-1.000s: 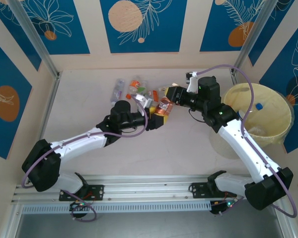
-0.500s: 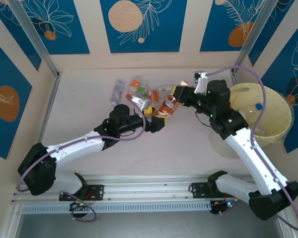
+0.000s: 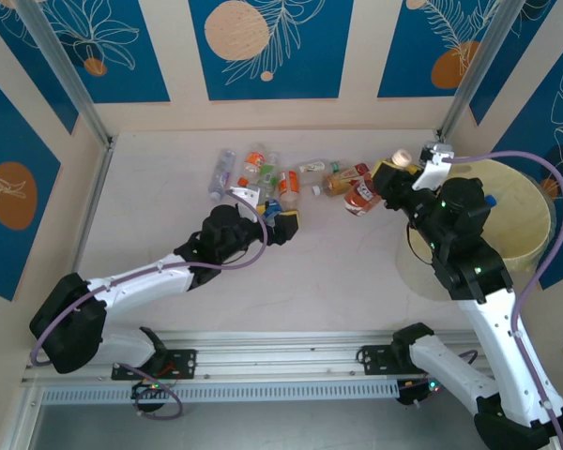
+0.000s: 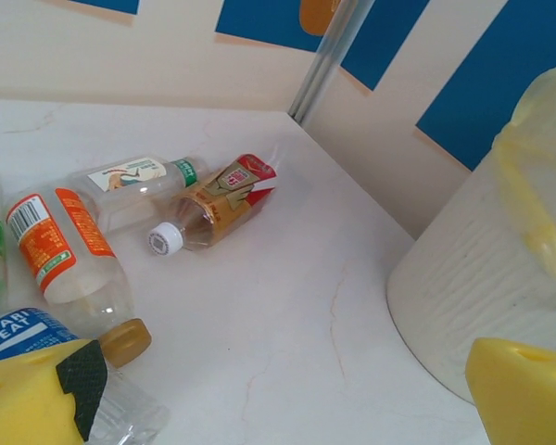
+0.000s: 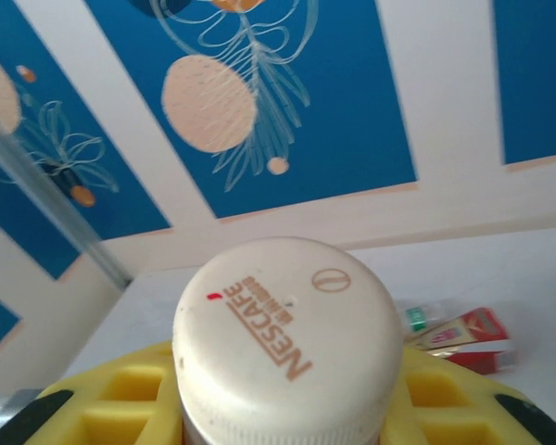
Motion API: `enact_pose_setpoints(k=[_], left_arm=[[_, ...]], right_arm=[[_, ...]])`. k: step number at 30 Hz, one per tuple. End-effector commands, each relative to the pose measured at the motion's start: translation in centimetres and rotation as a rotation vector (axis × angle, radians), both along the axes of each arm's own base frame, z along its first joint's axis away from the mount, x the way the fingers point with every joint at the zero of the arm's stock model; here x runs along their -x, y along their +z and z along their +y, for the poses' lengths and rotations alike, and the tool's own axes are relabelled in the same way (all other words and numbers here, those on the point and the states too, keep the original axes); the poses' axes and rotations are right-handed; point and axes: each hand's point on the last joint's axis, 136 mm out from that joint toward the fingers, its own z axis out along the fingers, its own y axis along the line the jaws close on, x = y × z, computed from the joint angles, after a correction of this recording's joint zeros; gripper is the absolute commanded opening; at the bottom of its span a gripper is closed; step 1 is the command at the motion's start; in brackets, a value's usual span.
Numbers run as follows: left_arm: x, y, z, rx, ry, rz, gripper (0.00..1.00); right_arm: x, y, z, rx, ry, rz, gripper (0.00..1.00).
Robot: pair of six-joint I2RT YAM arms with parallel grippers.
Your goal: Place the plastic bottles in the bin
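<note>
The top camera looked down from above and behind the arm bases, taking in the whole tabletop [image 3: 338, 272] and facing the far wall. The left wrist camera sat low and near the tabletop, facing the bin [image 4: 463, 278] past the left fingers [image 4: 28, 399]. The right wrist camera looked along the right fingers [image 5: 120, 399], very near the cap [image 5: 287, 343] of a gripped bottle [image 3: 361, 197], toward the blue wall panels [image 5: 259, 93]. All three took in the red-labelled bottle [image 3: 338, 181].

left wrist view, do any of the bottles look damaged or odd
No: the brown bottle with the white cap, lying next to the green-capped bottle, keeps its full, rounded shape.
</note>
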Motion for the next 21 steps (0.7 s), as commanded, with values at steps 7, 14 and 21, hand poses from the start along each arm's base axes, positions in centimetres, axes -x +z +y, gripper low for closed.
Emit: enact_pose_setpoints(k=[7, 14, 21], left_arm=[[-1.2, -0.9, 0.2, -0.011, 0.045, 0.017, 1.00], [-1.3, -1.4, -0.6, -0.019, 0.017, 0.041, 1.00], [-1.5, -1.5, -0.3, -0.022, 0.031, 0.040, 1.00]], right_arm=[[2.4, 3.2, -6.7, 0.217, -0.288, -0.113, 0.00], [2.9, 4.2, -10.2, 0.245, -0.446, -0.119, 0.00], [3.1, 3.9, -16.2, 0.287, -0.695, -0.019, 0.00]])
